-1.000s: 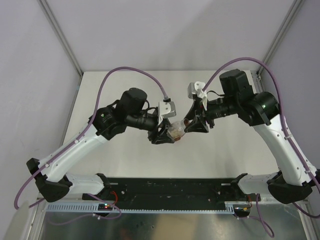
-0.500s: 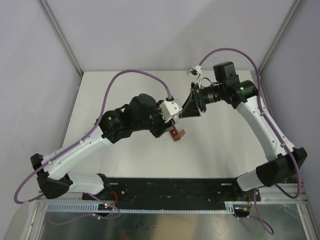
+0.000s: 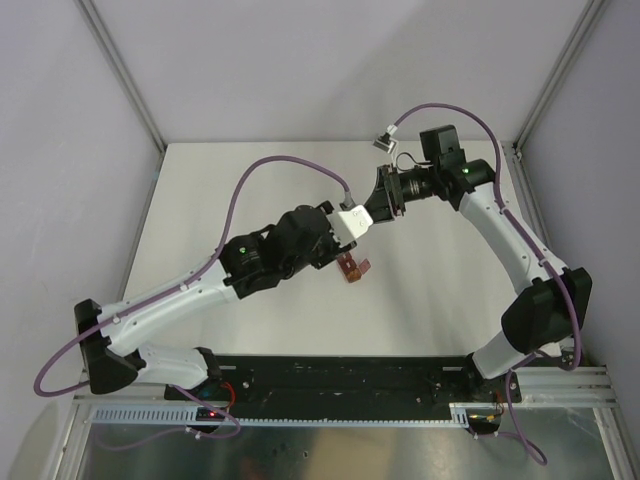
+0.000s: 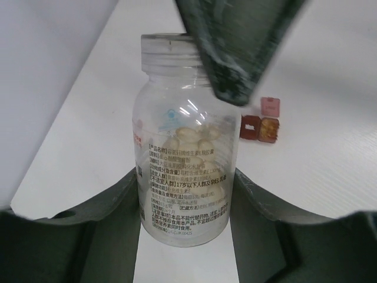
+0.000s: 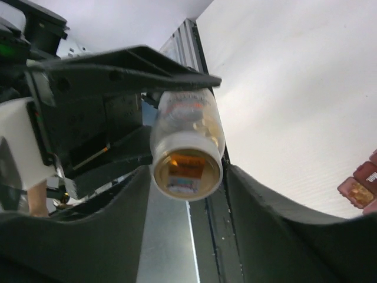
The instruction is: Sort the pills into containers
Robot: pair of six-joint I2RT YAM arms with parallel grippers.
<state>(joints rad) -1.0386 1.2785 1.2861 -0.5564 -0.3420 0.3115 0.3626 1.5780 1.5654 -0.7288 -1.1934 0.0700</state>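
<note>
My left gripper [image 4: 185, 177] [image 3: 352, 225] is shut on a clear labelled bottle [image 4: 182, 147] with pale yellow pills inside, held in the air. The bottle's white cap [image 5: 187, 170] sits between the fingers of my right gripper [image 5: 187, 171] [image 3: 383, 197], which straddle it with a thin gap on one side. One right finger [image 4: 230, 53] overlaps the cap in the left wrist view. The dark red container strip [image 3: 352, 267] [image 4: 258, 128] [image 5: 356, 191] lies on the table below. One compartment holds orange pills [image 4: 269, 129], and a pink lid [image 4: 270, 106] stands open.
The white table [image 3: 450, 290] is walled by grey panels at the left, back and right. A black and aluminium rail [image 3: 330, 375] runs along the near edge. Purple cables [image 3: 290, 165] loop above both arms.
Both grippers have lowered and moved toward the back. The left arm has kept the bottle at the right gripper, which has swung back and turned.
</note>
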